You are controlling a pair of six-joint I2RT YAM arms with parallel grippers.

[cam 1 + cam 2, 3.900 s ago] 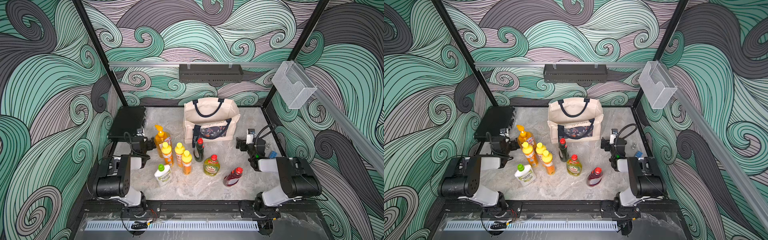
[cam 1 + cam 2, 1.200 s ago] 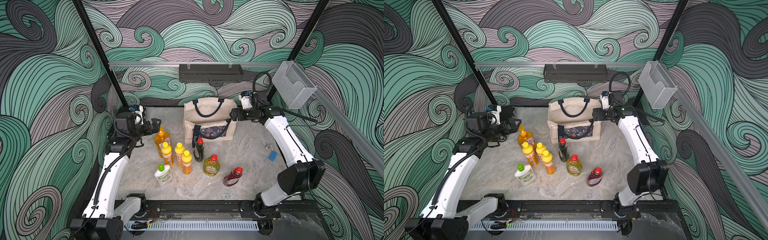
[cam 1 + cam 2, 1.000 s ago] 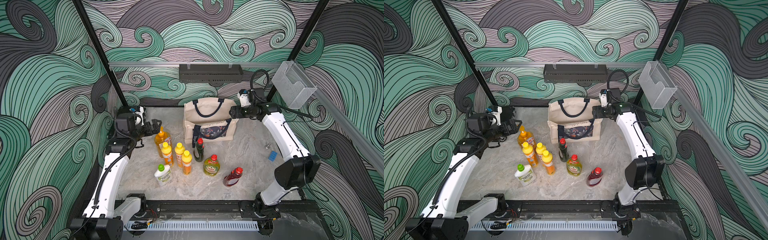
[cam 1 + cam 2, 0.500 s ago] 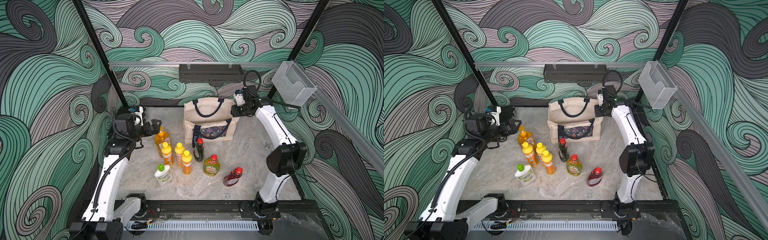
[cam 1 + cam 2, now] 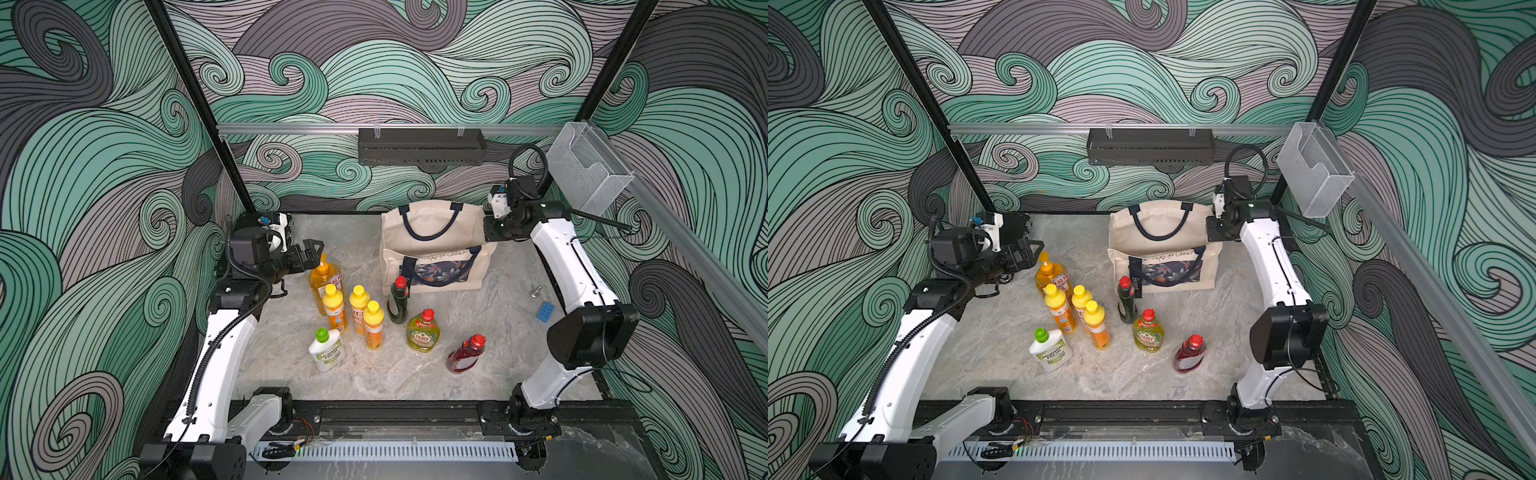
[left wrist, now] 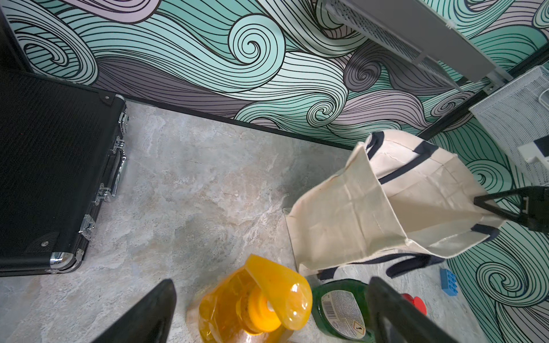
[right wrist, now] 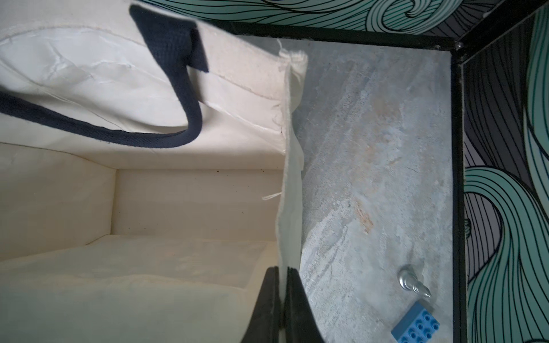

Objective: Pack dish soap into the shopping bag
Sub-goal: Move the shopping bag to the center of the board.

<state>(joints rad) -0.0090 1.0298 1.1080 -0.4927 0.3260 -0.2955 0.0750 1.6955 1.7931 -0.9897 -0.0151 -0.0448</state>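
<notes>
The cream shopping bag (image 5: 432,249) (image 5: 1163,249) stands open at the back of the table. My right gripper (image 5: 486,232) (image 7: 282,268) is shut on the cloth rim at its right side. In front stand the dish soap bottles: a tall orange pump bottle (image 5: 322,276), three orange yellow-capped ones (image 5: 358,307), a white green-capped one (image 5: 326,351), a dark green one (image 5: 397,301), a yellow-green Fairy (image 5: 423,332) and a red one (image 5: 465,355). My left gripper (image 5: 316,249) (image 6: 271,280) hangs open just above the pump bottle (image 6: 252,303), one finger on each side of its head.
A black hard case (image 6: 50,172) lies at the back left, behind my left arm. A blue brick (image 5: 545,311) and a small metal screw (image 5: 536,291) lie right of the bag. A wire basket (image 5: 588,170) and a black shelf (image 5: 419,145) hang on the walls.
My right gripper has pulled the bag to the right by its rim. My left gripper has stayed open over the pump bottle.
</notes>
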